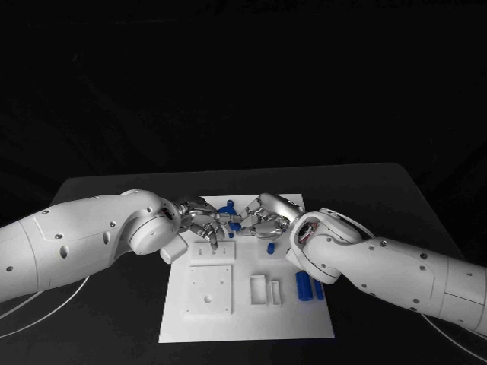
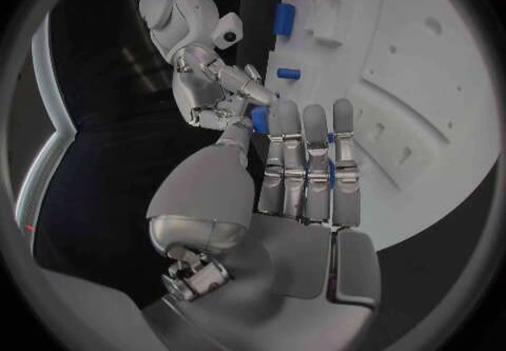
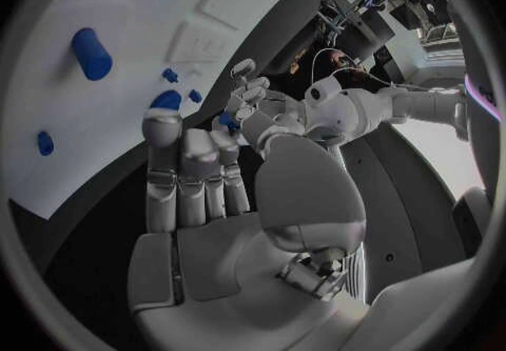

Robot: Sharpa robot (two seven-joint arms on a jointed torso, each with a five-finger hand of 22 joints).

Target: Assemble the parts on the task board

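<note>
- Black backdrop fills the far half of the head view; below it sits the black table (image 1: 112,190), its far edge and rounded corners catching a little light.
- White task board (image 1: 243,319) lies in the middle of the table, its long side running away from the robot — a square raised plate with small holes sits near its left front, and two narrow upright white blocks stand just right of that plate.
- Both white arms reach in from the sides and meet over the far half of the board.
- Left hand (image 1: 205,222) hovers over the board's far left part, fingers pointing toward the other hand. In the left wrist view its fingers (image 2: 314,157) lie straight and side by side, with blue showing between and behind them; whether it actually grips a piece I cannot tell.
- Right hand (image 1: 263,215) sits just beside the left one, fingertips close together. In the right wrist view its fingers (image 3: 192,174) are extended side by side with the thumb apart and the palm bare — a blue piece shows at the thumb, likely held.
- Blue cylinder (image 1: 303,286) lies on the board's right side, near the right forearm, with a second, thinner blue piece (image 1: 318,290) touching or just beside it.
- Small blue peg (image 1: 271,248) lies on the board just under the right hand.
- More small blue parts (image 1: 231,207) sit at the far edge of the board between the two hands; their shapes are too small to tell.
</note>
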